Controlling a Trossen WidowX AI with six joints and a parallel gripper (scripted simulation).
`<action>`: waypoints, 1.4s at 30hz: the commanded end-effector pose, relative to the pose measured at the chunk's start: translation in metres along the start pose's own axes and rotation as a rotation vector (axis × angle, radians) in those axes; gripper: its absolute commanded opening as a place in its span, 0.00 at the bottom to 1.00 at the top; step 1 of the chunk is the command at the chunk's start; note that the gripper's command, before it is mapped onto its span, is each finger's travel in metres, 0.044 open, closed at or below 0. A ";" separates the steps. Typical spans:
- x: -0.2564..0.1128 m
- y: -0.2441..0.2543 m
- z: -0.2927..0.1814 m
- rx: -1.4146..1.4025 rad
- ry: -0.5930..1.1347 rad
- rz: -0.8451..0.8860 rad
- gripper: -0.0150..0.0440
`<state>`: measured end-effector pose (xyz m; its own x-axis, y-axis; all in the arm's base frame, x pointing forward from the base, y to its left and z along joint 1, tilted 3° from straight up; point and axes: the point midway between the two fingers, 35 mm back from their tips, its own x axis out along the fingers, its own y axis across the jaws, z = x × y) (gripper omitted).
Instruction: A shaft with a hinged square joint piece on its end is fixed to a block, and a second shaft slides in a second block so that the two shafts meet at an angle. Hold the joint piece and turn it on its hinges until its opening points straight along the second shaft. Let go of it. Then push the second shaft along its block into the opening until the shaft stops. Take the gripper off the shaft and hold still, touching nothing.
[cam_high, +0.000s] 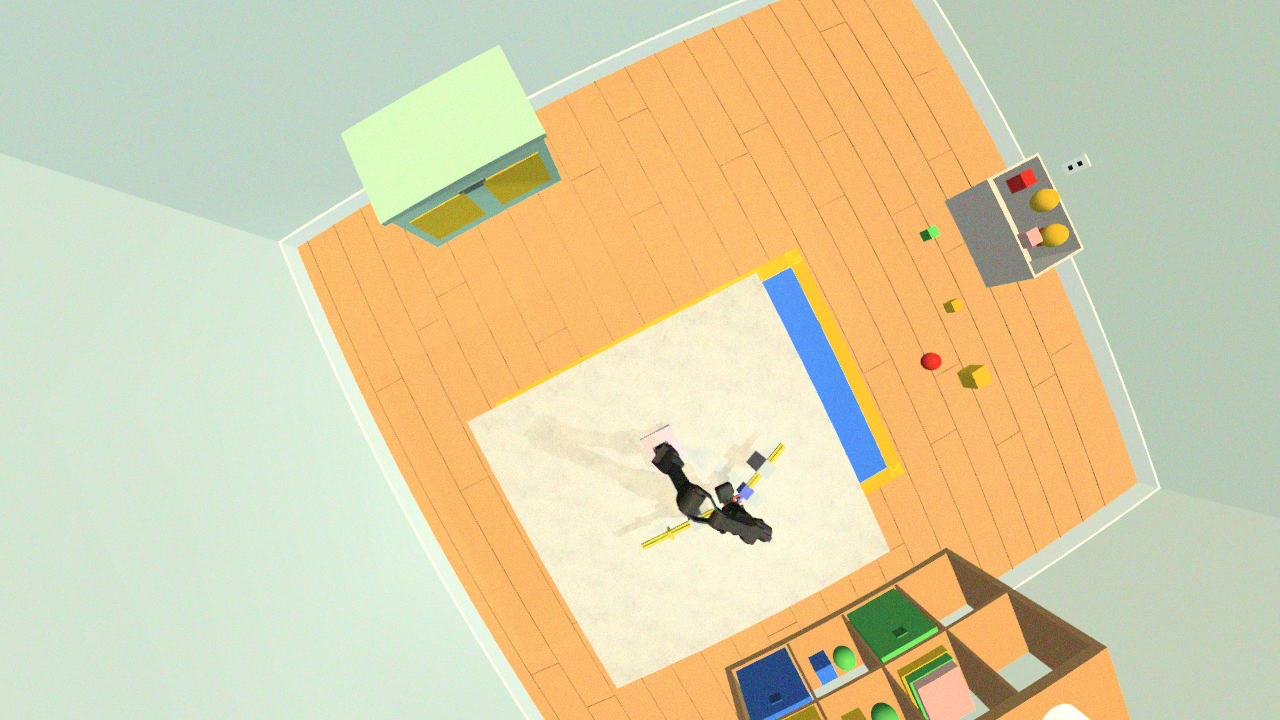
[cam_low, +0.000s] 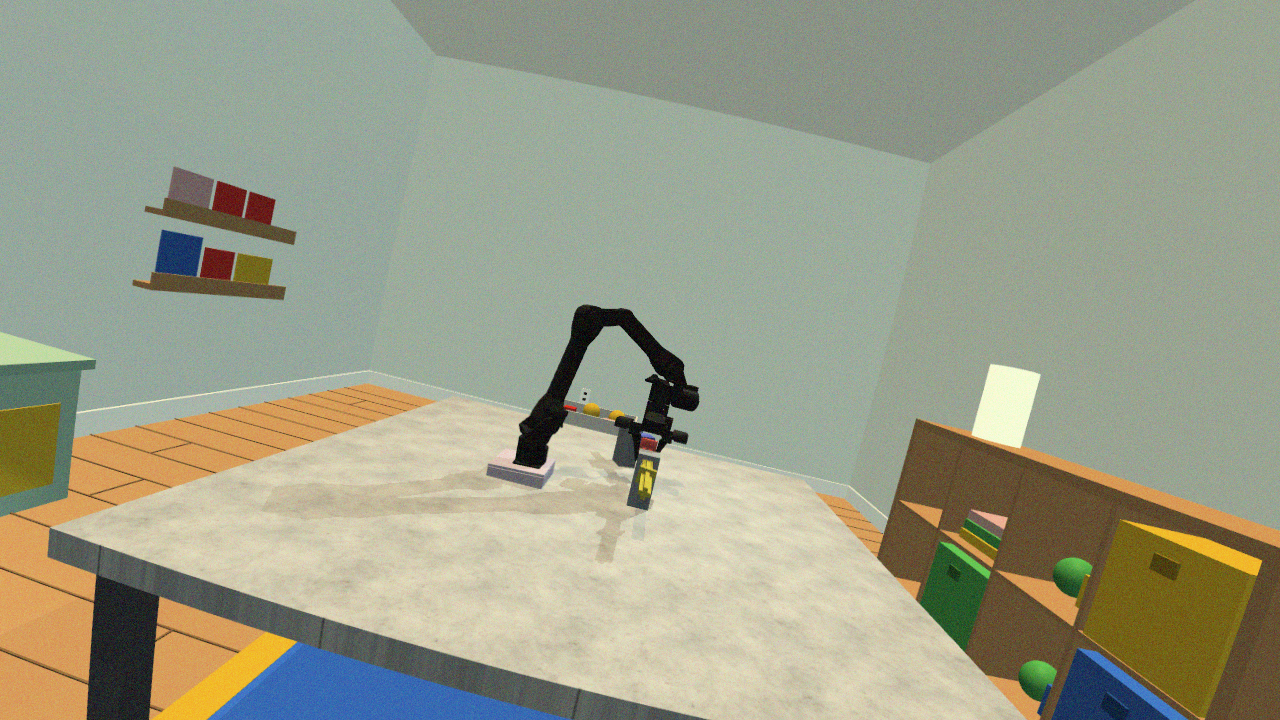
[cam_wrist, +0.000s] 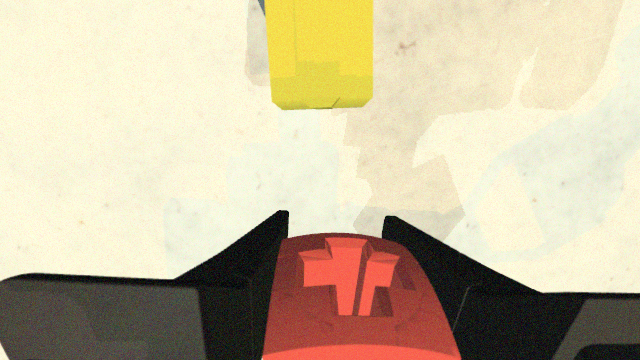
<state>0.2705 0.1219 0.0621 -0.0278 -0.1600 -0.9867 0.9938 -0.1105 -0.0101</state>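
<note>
The red square joint piece is between the two black fingers of my gripper, which is shut on its sides. Its cross-shaped opening shows in the wrist view, facing the second shaft and tilted up toward the camera. The yellow second shaft ends short of the piece, with a gap between. Its grey block is mostly under the arm in the top view. The yellow first shaft runs through the dark block to a blue hinge part. The hinges are hidden in the wrist view.
The arm rises from a pale pink base on the light stone table and arches over the second shaft's side. A cubby shelf, a green cabinet and toys stand off the table.
</note>
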 end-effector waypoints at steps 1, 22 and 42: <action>0.000 0.000 0.000 -0.001 0.002 -0.001 0.56; 0.000 0.000 0.000 0.000 0.000 0.000 0.52; 0.002 0.001 0.000 -0.020 0.029 0.001 0.25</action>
<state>0.2708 0.1216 0.0614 -0.0268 -0.1533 -0.9878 0.9942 -0.1075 -0.0103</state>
